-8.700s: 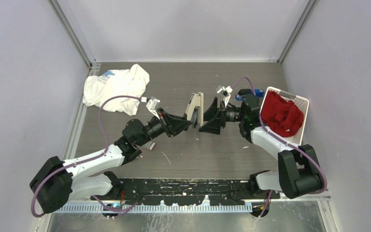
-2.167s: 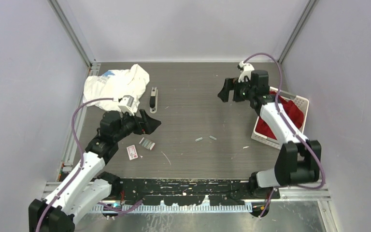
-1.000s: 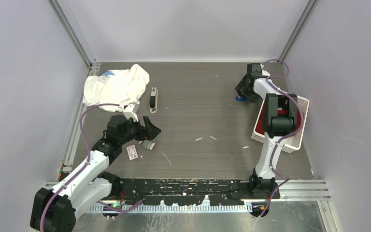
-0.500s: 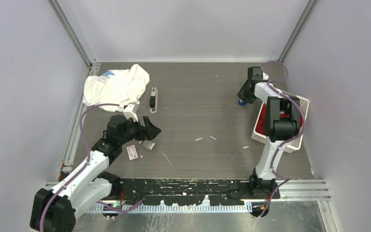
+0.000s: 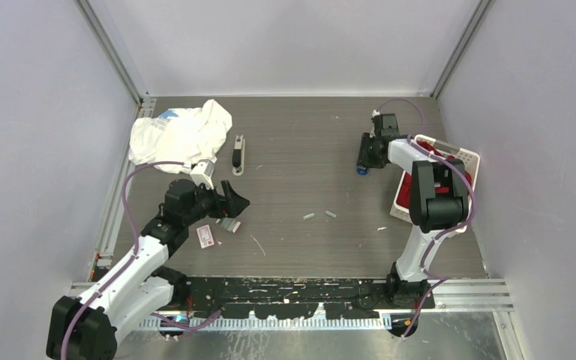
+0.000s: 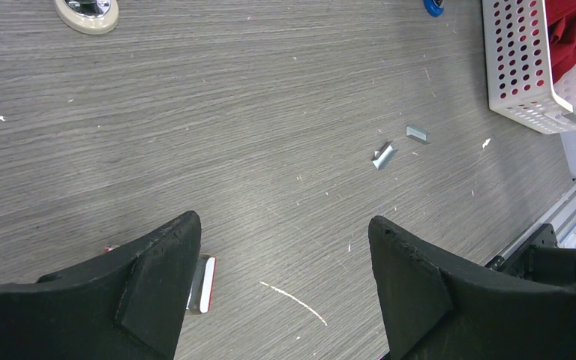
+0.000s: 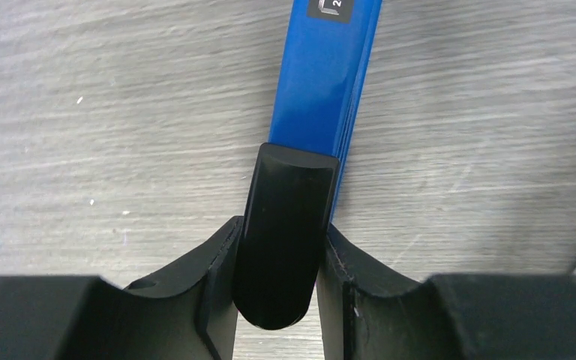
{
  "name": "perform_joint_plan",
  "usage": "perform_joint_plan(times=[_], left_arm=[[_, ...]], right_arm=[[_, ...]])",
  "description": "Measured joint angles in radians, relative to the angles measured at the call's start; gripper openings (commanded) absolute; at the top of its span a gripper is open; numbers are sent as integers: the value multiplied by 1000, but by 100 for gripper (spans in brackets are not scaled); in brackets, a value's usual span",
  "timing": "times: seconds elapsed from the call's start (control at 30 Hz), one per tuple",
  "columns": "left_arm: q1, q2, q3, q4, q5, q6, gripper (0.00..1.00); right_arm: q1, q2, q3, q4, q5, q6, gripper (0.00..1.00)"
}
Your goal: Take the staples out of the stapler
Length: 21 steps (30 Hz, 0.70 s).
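My right gripper point(image 7: 279, 232) is shut on the black rear end of a blue stapler point(image 7: 322, 82) that lies on the table; from above this gripper point(image 5: 367, 152) is at the back right, with the stapler's blue tip point(image 5: 361, 169) showing below it. A beige-and-black stapler point(image 5: 238, 155) lies apart at the back left. Two short staples strips point(image 5: 309, 217) point(image 5: 331, 214) lie mid-table, and the left wrist view shows them too point(image 6: 383, 155) point(image 6: 418, 134). More staples point(image 5: 229, 224) lie by my left gripper point(image 5: 232, 206), which hovers open point(image 6: 283, 225) with nothing between its fingers.
A small white-and-red box point(image 5: 206, 236) lies near my left gripper. A crumpled white cloth point(image 5: 180, 135) is at the back left. A white perforated basket point(image 5: 469, 161) with red cloth stands at the right, close behind my right arm.
My right gripper has closed on the blue stapler and shifted to the right and down. The left arm has moved to the left and down.
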Motion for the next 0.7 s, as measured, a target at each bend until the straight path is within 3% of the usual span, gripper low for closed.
perform_joint_plan(times=[0.1,0.27,0.53,0.7], left_arm=[[0,-4,-2,0,0,0,82],[0,-5,-2,0,0,0,82],[0,-20,-3,-2,0,0,82],[0,-41,-3,-2,-1,0,82]], right_arm=[[17,-1,-2,-1,-45,-56,50],[21,-1,-2,-21,-92,-127,78],[21,-19,0,-43,-82,-207,80],[21,-156,0,-40,-58,-256,81]])
